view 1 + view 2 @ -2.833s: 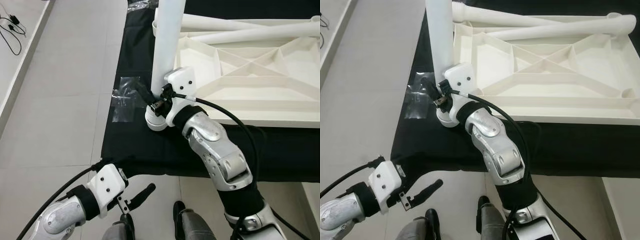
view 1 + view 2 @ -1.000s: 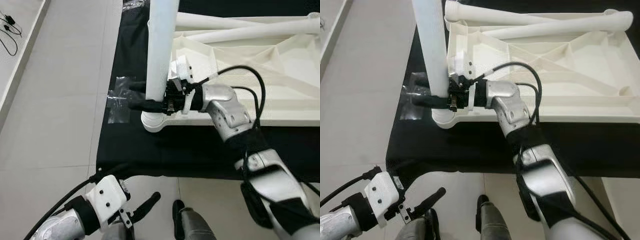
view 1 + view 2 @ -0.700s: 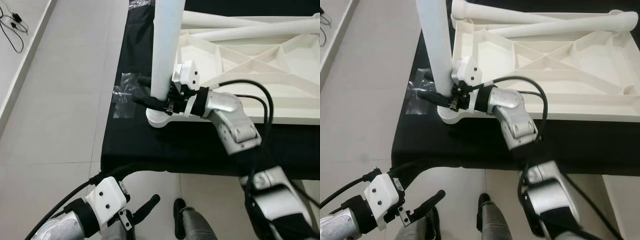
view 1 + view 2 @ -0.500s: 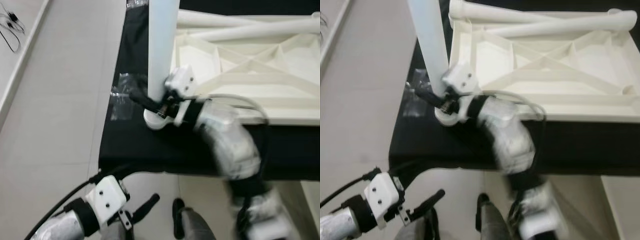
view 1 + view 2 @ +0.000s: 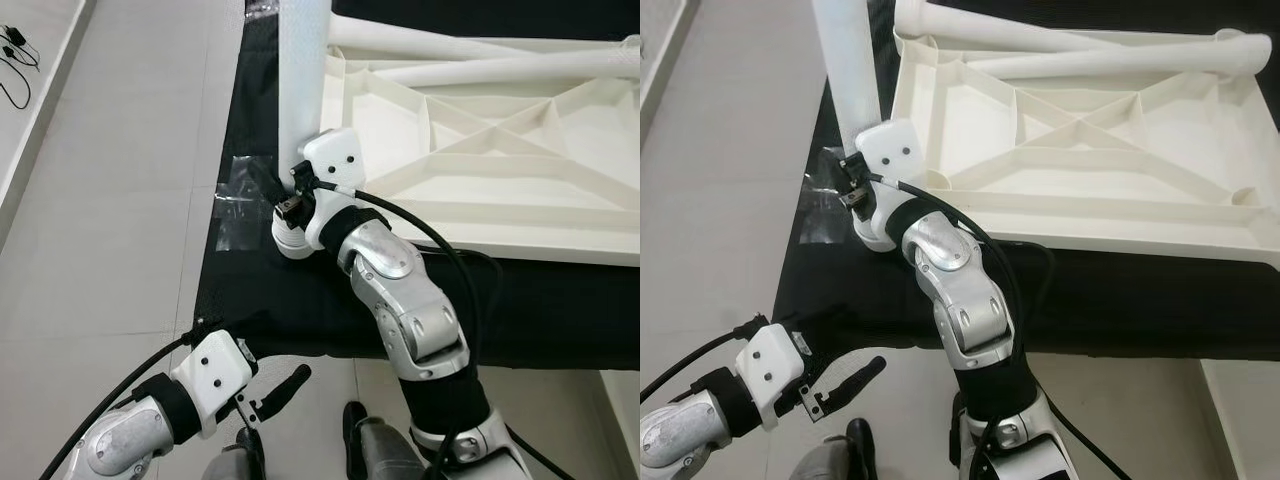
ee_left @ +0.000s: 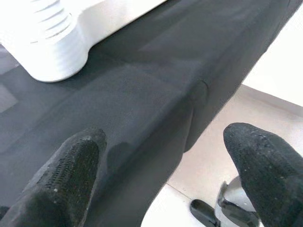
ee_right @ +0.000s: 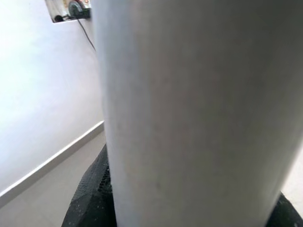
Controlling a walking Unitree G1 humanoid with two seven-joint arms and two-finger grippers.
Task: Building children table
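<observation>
The step in hand looks like screwing a leg into the corner socket of the upturned white tabletop (image 5: 480,150), which lies underside up on a black cloth (image 5: 300,290) spread over a raised table. The upright table leg (image 5: 300,80) stands at the tabletop's near left corner, its ribbed collar at the base. The right gripper (image 5: 285,190) is at the foot of that leg with its fingers closed around it; in the right wrist view the white leg (image 7: 189,113) sits tight between the black pads. Two more legs (image 5: 1060,45) lie across the far side of the tabletop, not yet fitted.

The left gripper (image 5: 275,392) hangs low near the cloth's front edge, its fingers (image 6: 71,175) spread wide with nothing between them, looking toward the threaded collar (image 6: 47,42).

Next, I judge, the right wrist must turn the leg further or release and re-grip, keeping the leg plumb so the thread does not cross.
</observation>
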